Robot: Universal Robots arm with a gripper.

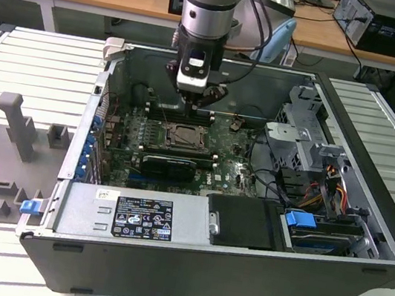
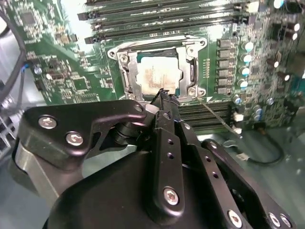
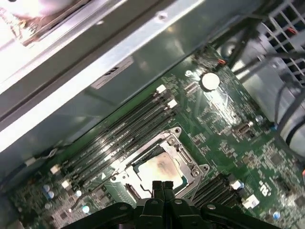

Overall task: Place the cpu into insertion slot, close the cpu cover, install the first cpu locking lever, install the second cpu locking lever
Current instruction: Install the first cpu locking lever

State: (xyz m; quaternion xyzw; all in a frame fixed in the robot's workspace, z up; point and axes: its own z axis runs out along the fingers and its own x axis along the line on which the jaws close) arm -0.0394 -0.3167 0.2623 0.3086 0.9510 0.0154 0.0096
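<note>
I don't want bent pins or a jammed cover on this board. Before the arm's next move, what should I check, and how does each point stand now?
1. Pale silver square cpu lies inside the dark-framed square insertion slot: ok.
2. Dull silver windowed cpu cover fully flat over the cpu: cannot tell.
3. Thin metal locking lever latched: cannot tell.
4. Black gripper shut and empty: ok.
5. Gripper tip close to the insertion slot's rim, beside the cpu: ok.
</note>
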